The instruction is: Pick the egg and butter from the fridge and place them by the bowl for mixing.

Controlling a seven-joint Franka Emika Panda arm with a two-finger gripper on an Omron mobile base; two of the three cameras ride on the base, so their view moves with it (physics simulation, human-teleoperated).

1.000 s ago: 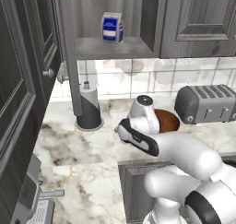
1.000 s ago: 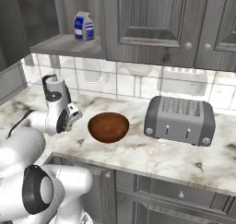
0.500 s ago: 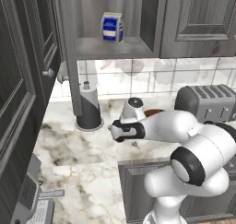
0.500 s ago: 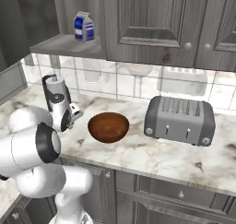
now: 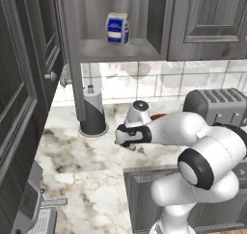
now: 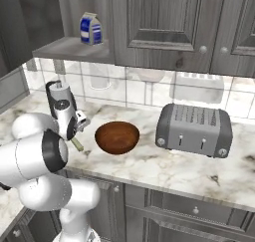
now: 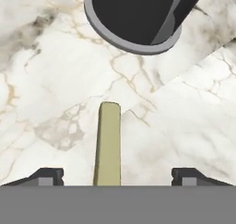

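Note:
The butter (image 7: 108,142), a pale yellow-green stick, lies lengthwise on the marble counter between my gripper's (image 7: 117,176) spread fingertips (image 7: 47,174), and neither tip touches it. From the right base view the butter (image 6: 77,144) slants just under my open gripper (image 6: 79,128), a short way left of the dark reddish-brown bowl (image 6: 117,137). In the left base view my gripper (image 5: 124,140) hangs low over the counter in front of the bowl. The egg and the fridge are out of view.
The paper towel holder's dark round base (image 7: 133,15) stands just beyond the butter, near the back wall (image 5: 93,127). A grey toaster (image 6: 194,130) sits right of the bowl. A milk carton (image 5: 117,29) is on the open shelf above. The counter's front edge runs close by.
The jaws have gone from shut on the butter to wide open, letting it go. The hand has also come down toward the counter left of the bowl.

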